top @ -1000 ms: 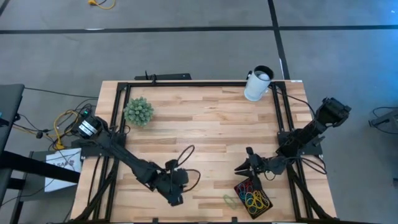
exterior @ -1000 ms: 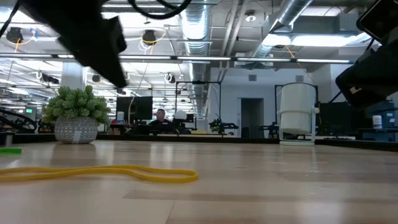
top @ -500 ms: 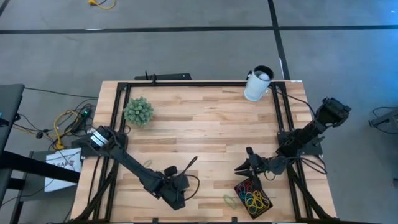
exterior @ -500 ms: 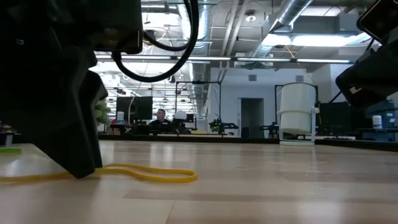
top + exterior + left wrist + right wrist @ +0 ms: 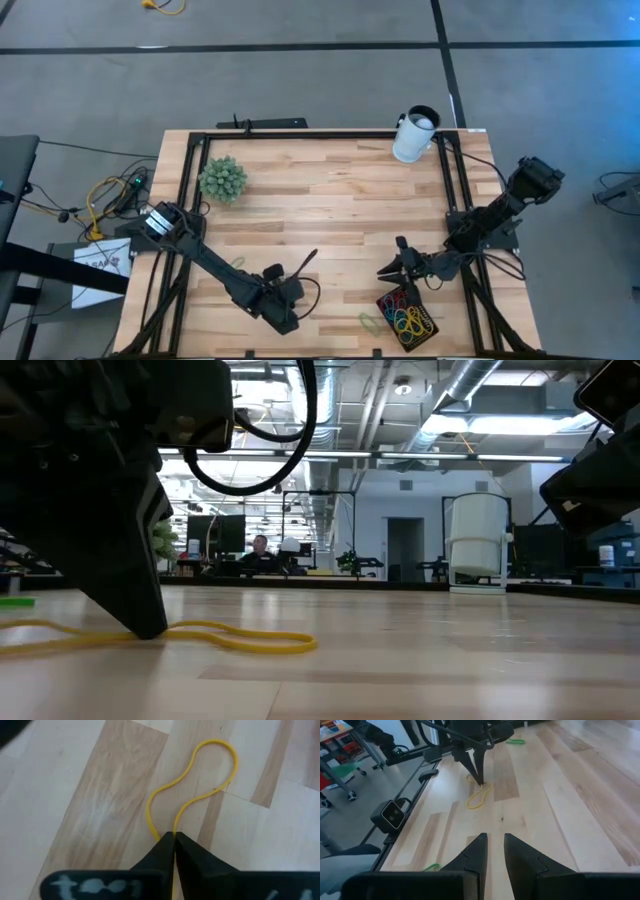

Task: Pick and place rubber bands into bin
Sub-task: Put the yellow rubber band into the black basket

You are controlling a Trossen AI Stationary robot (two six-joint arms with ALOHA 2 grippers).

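Observation:
A yellow rubber band (image 5: 200,785) lies as a long loop on the wooden table near its front edge. My left gripper (image 5: 173,839) stands on it, fingers pointing down and shut on it; it is also in the high view (image 5: 286,312). The black bin (image 5: 384,303) at the front right holds several coloured rubber bands (image 5: 410,320). A green rubber band (image 5: 370,322) lies on the table just left of the bin. My right gripper (image 5: 495,842) hovers beside the bin's far side, open by a narrow gap with nothing in it. My left gripper pinches the yellow band between its two fingertips, both strands of the loop (image 5: 165,834) running in under them. The fingers come from above, pointing down. The band stays on the table, slack, with a loop (image 5: 250,640) on one side of the fingertip and a low hump (image 5: 60,626) on the other.
A small potted plant (image 5: 222,180) stands at the far left and a white cup (image 5: 413,135) at the far right corner. Black frame rails (image 5: 190,200) run along the table's sides. More green bands (image 5: 516,741) lie on the wood.
My left gripper has come down onto the yellow band near the table's front edge. The stretch of band beside the fingertips has risen into a low hump, while the loop on the other side has stayed flat.

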